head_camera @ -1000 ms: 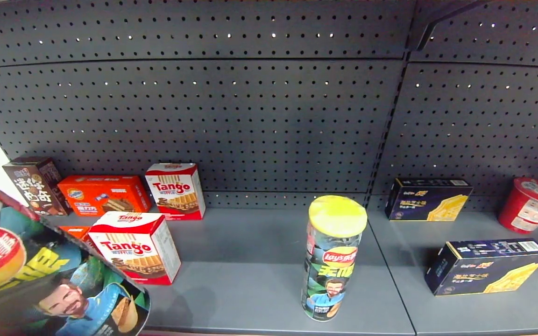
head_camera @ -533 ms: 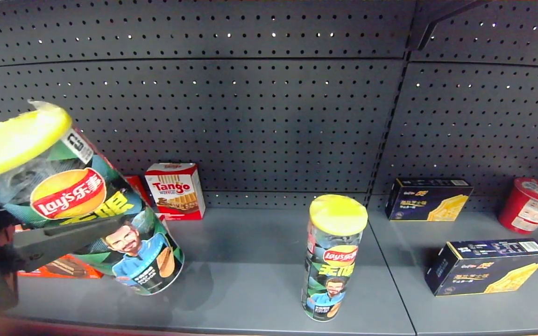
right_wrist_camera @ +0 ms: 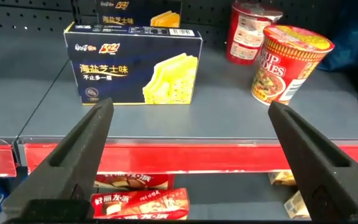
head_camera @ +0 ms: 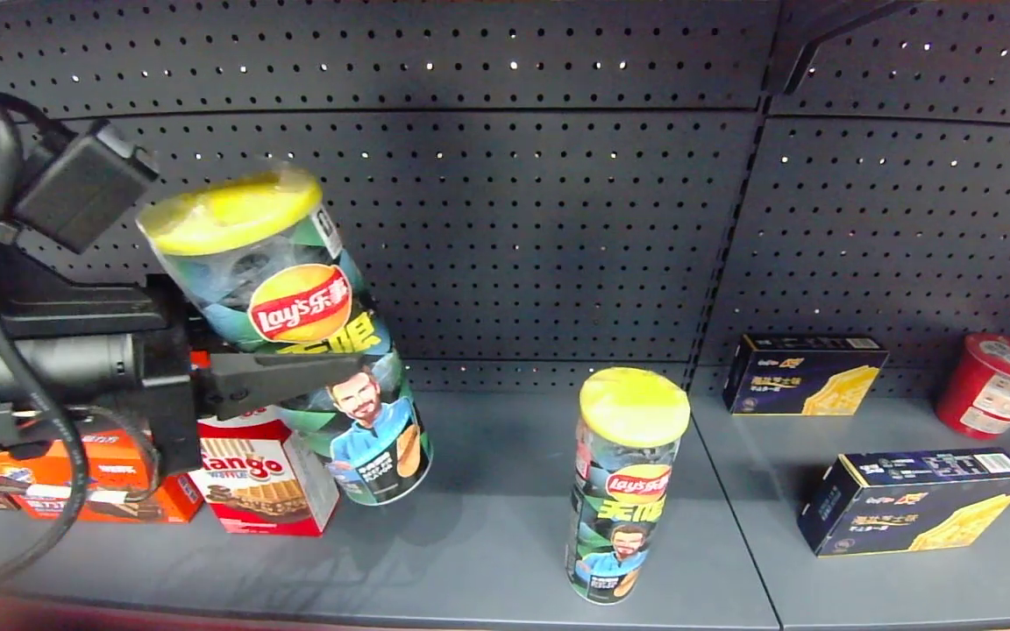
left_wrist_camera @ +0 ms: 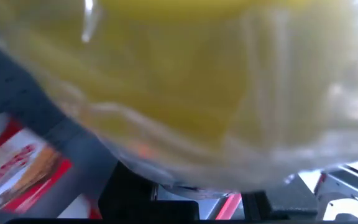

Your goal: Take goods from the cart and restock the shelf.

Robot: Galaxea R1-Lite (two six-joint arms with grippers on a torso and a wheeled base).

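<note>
Yellow-lidded chip can (head_camera: 295, 333), clamped in your left gripper (head_camera: 330, 372), hangs tilted with its lid leaning left and its base just above the grey shelf (head_camera: 487, 543), beside a red-and-white wafer box (head_camera: 264, 478). Within the last second it has swung across from the near left and over the shelf. A matching can (head_camera: 623, 491) stands upright to the right. Your right gripper (right_wrist_camera: 190, 109) is spread wide, empty. Setting down looks close but not yet done.
</note>
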